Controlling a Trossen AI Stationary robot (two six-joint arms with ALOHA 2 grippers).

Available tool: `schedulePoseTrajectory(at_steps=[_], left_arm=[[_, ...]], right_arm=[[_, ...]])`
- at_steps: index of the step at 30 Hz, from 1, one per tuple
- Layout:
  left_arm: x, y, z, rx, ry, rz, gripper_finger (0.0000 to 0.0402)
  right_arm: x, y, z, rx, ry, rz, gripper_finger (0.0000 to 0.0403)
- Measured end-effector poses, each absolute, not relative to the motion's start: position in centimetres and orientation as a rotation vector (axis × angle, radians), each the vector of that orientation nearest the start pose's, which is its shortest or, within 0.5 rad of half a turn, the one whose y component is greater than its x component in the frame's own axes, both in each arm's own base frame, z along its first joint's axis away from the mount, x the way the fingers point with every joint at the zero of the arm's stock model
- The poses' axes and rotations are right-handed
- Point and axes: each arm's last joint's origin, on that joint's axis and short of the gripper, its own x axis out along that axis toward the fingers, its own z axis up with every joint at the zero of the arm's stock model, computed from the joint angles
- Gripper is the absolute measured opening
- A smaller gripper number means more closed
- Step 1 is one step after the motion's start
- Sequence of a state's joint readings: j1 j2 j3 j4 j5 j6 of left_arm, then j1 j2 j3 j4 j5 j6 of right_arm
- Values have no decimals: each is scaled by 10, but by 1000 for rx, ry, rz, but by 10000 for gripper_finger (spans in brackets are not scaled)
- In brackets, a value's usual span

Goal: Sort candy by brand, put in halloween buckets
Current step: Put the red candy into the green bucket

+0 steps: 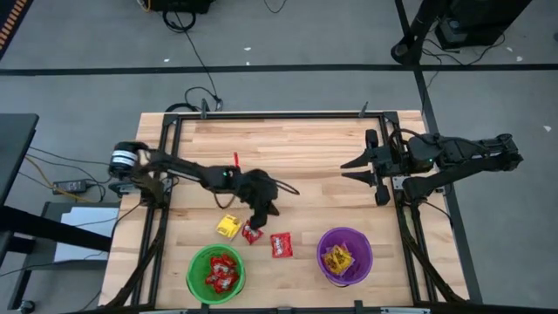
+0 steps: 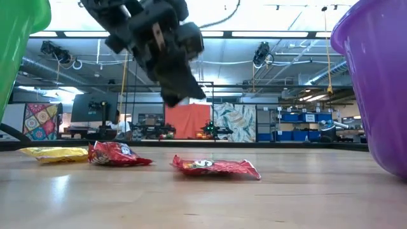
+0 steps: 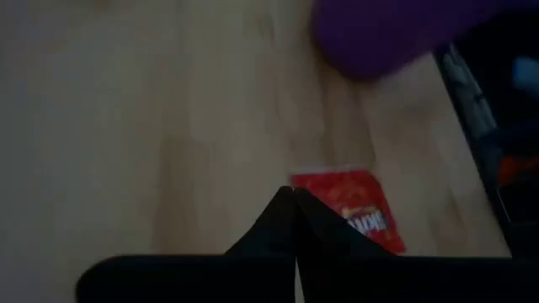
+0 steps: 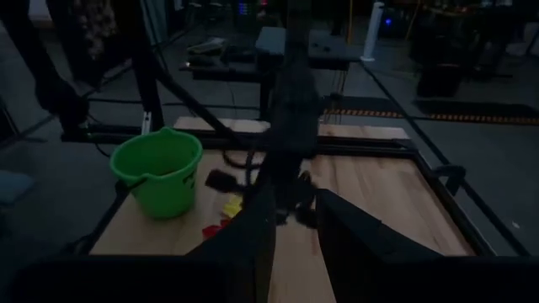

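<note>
left gripper (image 1: 259, 212): fingers pressed together, empty, above table (image 1: 305, 148) | red candy (image 1: 252, 233) just below its tips, yellow candy (image 1: 228, 227) beside, second red candy (image 1: 281, 245) near | green bucket (image 1: 215, 273), purple bucket (image 1: 344, 255) beyond | right gripper (image 1: 357, 170): fingers apart, waiting far off

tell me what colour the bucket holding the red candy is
Bright green, seen best in the high view, with red packets inside.

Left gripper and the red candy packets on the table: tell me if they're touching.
Apart. The low view shows the left gripper hanging above the red packets, with open background between them.
</note>
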State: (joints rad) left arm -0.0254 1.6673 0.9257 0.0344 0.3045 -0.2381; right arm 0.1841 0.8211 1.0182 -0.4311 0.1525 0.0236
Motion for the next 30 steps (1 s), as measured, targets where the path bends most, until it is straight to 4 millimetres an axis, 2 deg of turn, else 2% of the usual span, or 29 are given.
schedulePoseTrajectory(at_steps=[9,12,15,22,25,30], left_arm=[[305,-11,259,-187,512,-276,15],[288,-12,281,-136,458,-273,16],[270,-13,299,-94,411,-259,17],[235,-11,321,-49,402,-165,18],[222,-9,323,-14,448,-120,18],[210,-6,319,27,525,-47,18]], right_arm=[[177,26,375,-10,268,11,100],[197,28,365,7,311,0,100],[226,31,349,-4,363,22,100],[286,34,334,5,443,137,100],[308,35,319,16,495,169,100],[341,38,287,64,590,206,100]])
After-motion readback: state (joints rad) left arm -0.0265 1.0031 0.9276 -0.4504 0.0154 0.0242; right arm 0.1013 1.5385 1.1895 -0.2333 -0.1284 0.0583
